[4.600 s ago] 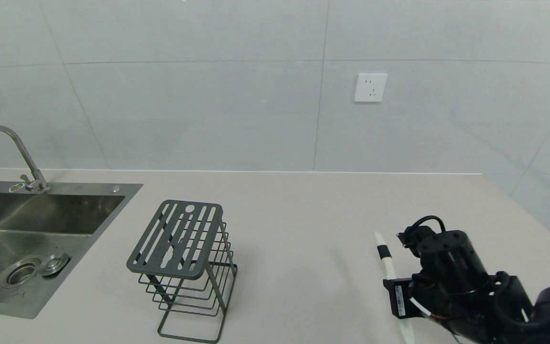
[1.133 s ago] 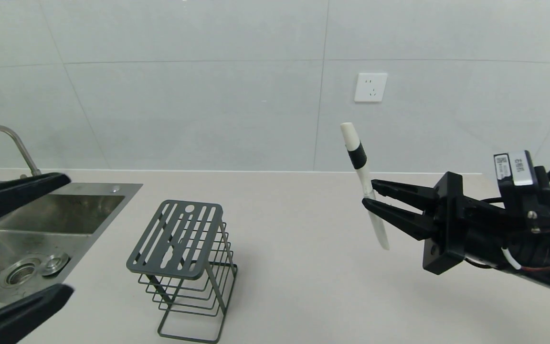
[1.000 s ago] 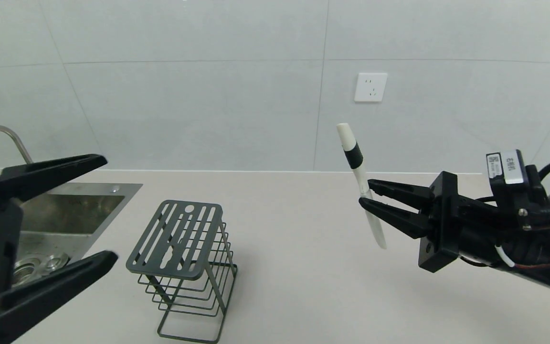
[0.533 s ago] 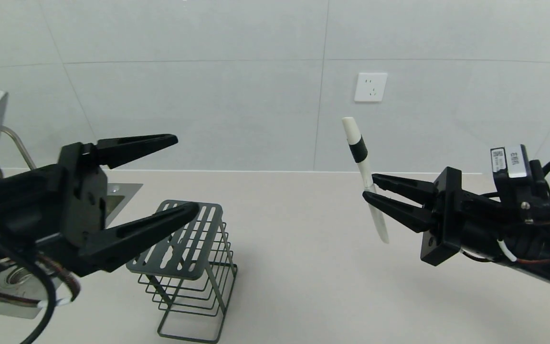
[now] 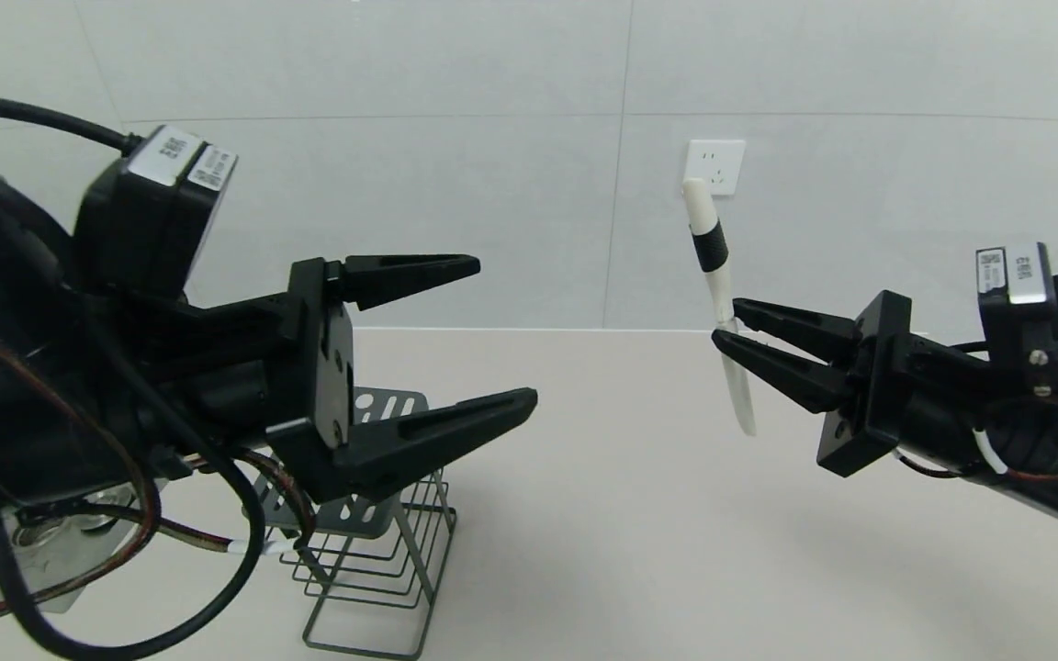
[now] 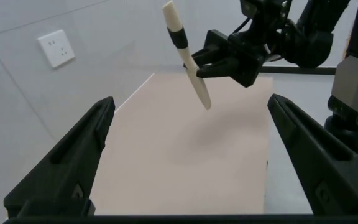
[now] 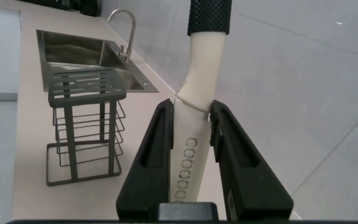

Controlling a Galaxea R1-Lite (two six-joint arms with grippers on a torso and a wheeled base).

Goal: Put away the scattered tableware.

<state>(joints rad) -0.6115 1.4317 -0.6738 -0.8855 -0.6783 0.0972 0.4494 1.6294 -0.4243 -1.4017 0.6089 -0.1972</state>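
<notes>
A white knife (image 5: 720, 303) with a black band on its handle hangs nearly upright above the counter, handle up. My right gripper (image 5: 728, 334) is shut on it where blade meets handle, as the right wrist view shows with the knife (image 7: 194, 130) between the fingers (image 7: 157, 143). The left wrist view has the knife (image 6: 188, 59) and the right gripper (image 6: 199, 64) ahead. My left gripper (image 5: 501, 335) is open and empty, raised above the dark wire knife rack (image 5: 382, 560), facing the knife.
The rack (image 7: 82, 134) stands on the beige counter (image 5: 602, 514) next to a steel sink (image 7: 82, 50) with a curved tap (image 7: 124, 28). A white wall socket (image 5: 713, 165) sits on the tiled wall behind. The counter's right edge (image 6: 269, 143) drops off.
The left arm swung up from the lower left, now open over the rack. The right gripper lifted the knife from the counter and has raised it a little more.
</notes>
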